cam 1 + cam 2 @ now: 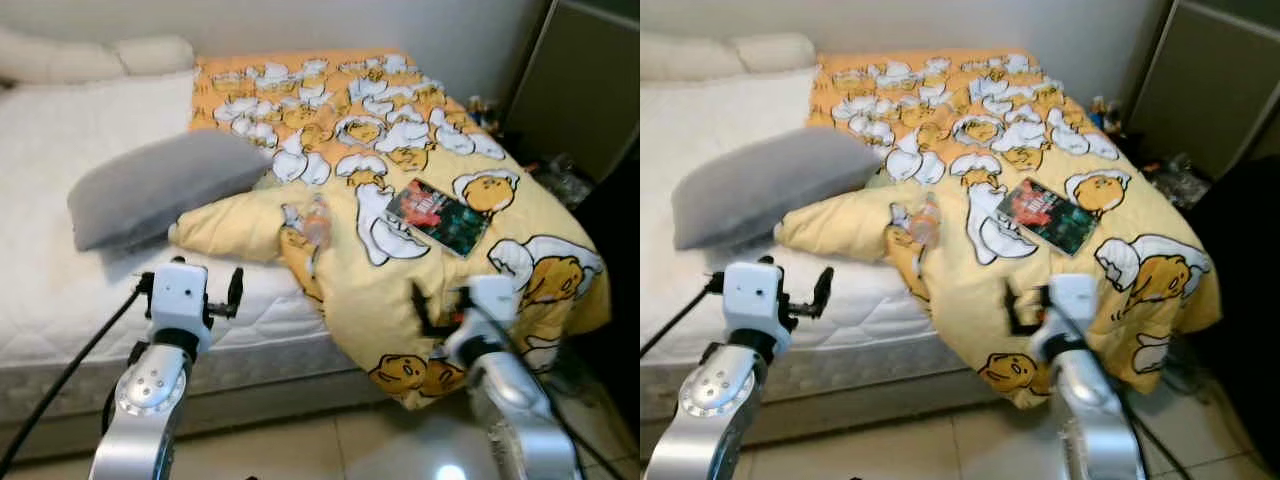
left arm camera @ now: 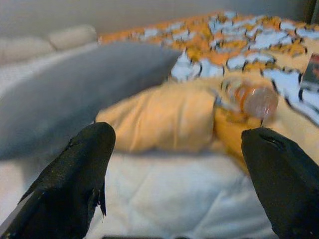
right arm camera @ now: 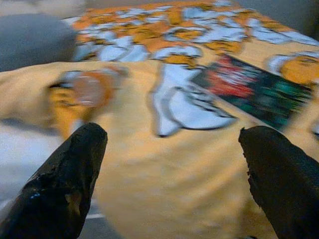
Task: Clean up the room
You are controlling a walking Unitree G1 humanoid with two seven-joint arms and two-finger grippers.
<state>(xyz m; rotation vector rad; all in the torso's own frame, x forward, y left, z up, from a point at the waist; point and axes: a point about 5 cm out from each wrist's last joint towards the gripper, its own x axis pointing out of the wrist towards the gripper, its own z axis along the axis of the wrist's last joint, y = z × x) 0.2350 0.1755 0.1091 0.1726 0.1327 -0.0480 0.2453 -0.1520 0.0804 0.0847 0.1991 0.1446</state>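
Both my left gripper point(image 2: 177, 174) and right gripper point(image 3: 172, 172) are spread wide, empty. Plastic bottle point(image 1: 315, 220) lies on the blanket point(image 1: 400, 290) near the bed's front edge; light, slippery, crushable: grasp mid-body.

- White mattress point(image 1: 60, 270), bare on the robot's left half of the bed
- Two cream pillows point(image 1: 90, 55) at the head, against the wall
- Tiled floor point(image 1: 330, 445) (glossy, with a light glare)
- Dark cabinet point(image 1: 585, 80) beside the bed
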